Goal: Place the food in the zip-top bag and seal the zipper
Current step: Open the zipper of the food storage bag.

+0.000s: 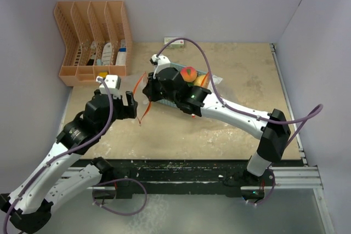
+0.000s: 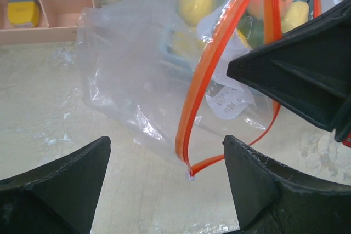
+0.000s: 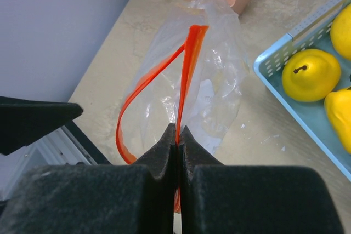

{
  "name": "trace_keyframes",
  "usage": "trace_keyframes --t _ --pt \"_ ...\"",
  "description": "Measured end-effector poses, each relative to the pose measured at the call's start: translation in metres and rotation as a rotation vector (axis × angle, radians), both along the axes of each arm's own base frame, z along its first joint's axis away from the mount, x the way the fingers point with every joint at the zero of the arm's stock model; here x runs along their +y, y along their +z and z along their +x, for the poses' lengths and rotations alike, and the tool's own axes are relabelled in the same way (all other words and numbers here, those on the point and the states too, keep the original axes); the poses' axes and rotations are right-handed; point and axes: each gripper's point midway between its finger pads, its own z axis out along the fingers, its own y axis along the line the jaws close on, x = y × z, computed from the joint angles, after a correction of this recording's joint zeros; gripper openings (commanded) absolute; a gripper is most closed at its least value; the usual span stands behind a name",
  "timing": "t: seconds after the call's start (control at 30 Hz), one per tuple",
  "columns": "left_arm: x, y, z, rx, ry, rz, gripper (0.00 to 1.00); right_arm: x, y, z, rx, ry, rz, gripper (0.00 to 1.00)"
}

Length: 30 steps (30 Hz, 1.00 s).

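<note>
The clear zip-top bag [image 3: 211, 75] hangs over the table with its orange zipper [image 2: 211, 64] gaping. My right gripper [image 3: 176, 131] is shut on one zipper strip and holds it up. My left gripper [image 2: 166, 143] is open, its fingers [image 2: 263, 184] either side of the zipper's lower corner [image 2: 190, 172] without touching it. The food [image 1: 189, 73] lies in the light-blue basket [image 3: 300, 26] behind the bag: yellow pears [image 3: 310, 75], plus red, green and yellow pieces [image 2: 194, 1] seen through the plastic. No food shows inside the bag.
A peach-coloured slotted organizer [image 1: 93, 42] with small items stands at the back left. White walls close the table on the left, back and right. In the top view, both grippers crowd the bag left of centre [image 1: 140, 114].
</note>
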Motion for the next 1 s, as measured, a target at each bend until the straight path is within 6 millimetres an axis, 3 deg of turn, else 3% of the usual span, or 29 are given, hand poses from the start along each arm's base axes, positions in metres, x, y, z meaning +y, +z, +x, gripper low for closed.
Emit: trace_keyframes --t 0.13,0.37,0.6,0.67,0.83,0.87,1.0 --pt "-0.006 -0.001 0.009 -0.011 0.0 -0.01 0.83 -0.002 0.005 -0.006 0.01 0.013 0.004 0.0" --pt "-0.014 -0.002 0.018 -0.029 0.006 -0.038 0.69 -0.001 0.0 -0.015 0.045 0.042 -0.006 0.0" --pt "-0.017 -0.029 0.02 0.018 0.015 -0.024 0.56 -0.002 0.011 -0.024 0.058 0.06 0.013 0.0" --pt "-0.017 -0.035 0.02 0.029 0.017 -0.02 0.47 -0.004 0.016 -0.027 0.059 0.064 0.02 0.0" --pt "-0.014 -0.043 0.021 0.05 0.037 0.0 0.05 -0.012 0.03 -0.031 0.054 0.061 0.038 0.0" --pt "-0.011 -0.044 0.02 0.053 0.048 0.011 0.0 -0.015 0.032 -0.034 0.056 0.061 0.034 0.0" --pt "0.011 -0.036 0.015 0.079 0.121 0.091 0.0 -0.029 0.031 -0.037 0.061 0.043 -0.002 0.0"
